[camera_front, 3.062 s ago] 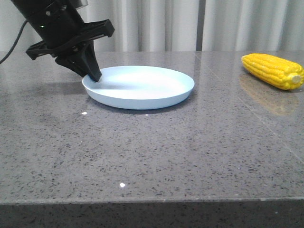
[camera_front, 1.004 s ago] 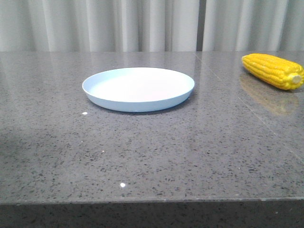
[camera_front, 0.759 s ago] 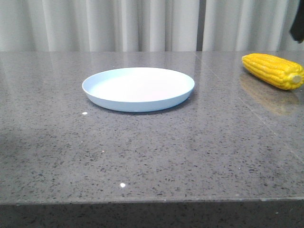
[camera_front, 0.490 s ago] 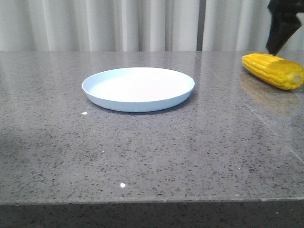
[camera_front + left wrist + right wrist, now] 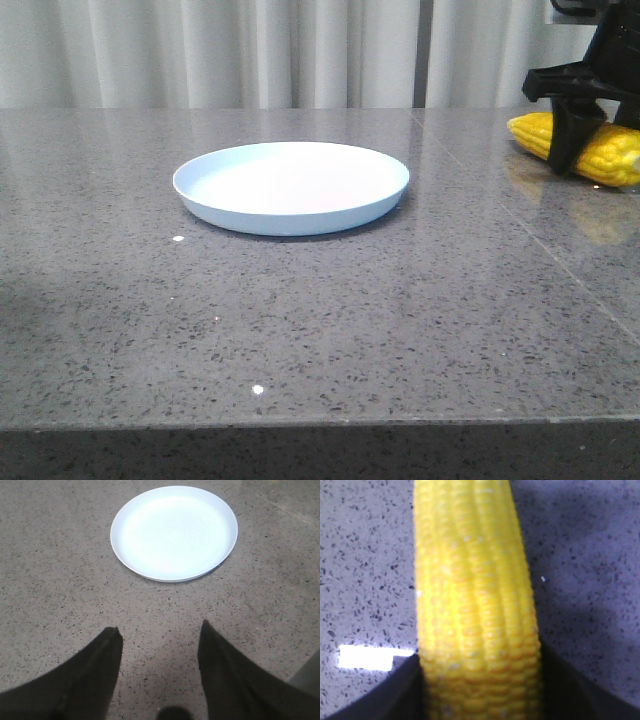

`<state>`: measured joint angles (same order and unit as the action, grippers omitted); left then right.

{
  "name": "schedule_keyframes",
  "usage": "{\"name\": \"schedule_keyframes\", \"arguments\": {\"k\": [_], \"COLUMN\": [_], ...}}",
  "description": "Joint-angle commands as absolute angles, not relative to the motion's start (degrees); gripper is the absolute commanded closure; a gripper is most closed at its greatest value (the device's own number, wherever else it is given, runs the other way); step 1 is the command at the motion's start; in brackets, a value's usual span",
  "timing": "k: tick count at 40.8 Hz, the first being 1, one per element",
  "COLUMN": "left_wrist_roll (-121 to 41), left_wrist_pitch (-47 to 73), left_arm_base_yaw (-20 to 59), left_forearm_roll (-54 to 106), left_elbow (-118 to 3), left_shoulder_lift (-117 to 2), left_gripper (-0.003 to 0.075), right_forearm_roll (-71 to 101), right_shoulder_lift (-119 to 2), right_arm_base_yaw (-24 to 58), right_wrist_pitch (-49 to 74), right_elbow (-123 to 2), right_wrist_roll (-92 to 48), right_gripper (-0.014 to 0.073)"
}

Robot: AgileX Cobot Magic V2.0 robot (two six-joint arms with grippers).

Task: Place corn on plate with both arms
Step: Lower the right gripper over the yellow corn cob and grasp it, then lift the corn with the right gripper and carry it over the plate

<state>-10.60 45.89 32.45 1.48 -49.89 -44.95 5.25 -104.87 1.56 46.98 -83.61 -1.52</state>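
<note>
The corn (image 5: 610, 155) lies on its side on the counter (image 5: 320, 320) near the far right corner, its kernels bright and its body straddled by my right gripper (image 5: 585, 150), which stands over it about the middle of its length. In the right wrist view the cob (image 5: 475, 615) fills the gap between my two dark fingers (image 5: 380, 695), which flank it on either side; they look to be at its flanks, but I cannot tell whether they are pressing yet or only bracketing it, and the cob appears to rest on the stone. The plate (image 5: 291, 186) sits bare, toward the far edge and a little left of the counter's middle, well apart from the corn. My left gripper (image 5: 160, 645) hangs above the counter on the near side of the plate, its fingers spread with nothing between them, and the plate (image 5: 174, 532) lies ahead of it, untouched. As I judge it, the plate is in position and the grasp on the corn is just being made; what is left is the lift, the carry across toward the plate, and setting the cob down inside its rim.
</note>
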Motion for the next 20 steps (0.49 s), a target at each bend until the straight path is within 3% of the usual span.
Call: {"name": "schedule_keyframes", "arguments": {"k": [1, 11, 20], "left_wrist_roll": [-10.5, -10.5, -10.5], "left_wrist_pitch": [41.7, 41.7, 41.7], "left_arm_base_yaw": [32.8, 32.8, 32.8], "left_forearm_roll": [1.8, 1.8, 1.8], "left_elbow": [-51.5, -51.5, -51.5], "left_shoulder_lift": [-44.5, -44.5, -44.5], "left_gripper": [0.0365, 0.0365, 0.0365], "right_forearm_roll": [5.4, 5.5, 5.5], "right_shoulder_lift": [-101.1, -94.8, -87.7], "right_arm_base_yaw": [1.4, 3.3, 10.4], "right_wrist_pitch": [45.7, 46.9, 47.6], "right_elbow": [-85.6, -85.6, -85.6], "right_wrist_roll": [-2.1, -2.1, -2.1], "right_gripper": [0.0348, 0.0349, 0.0349]}}
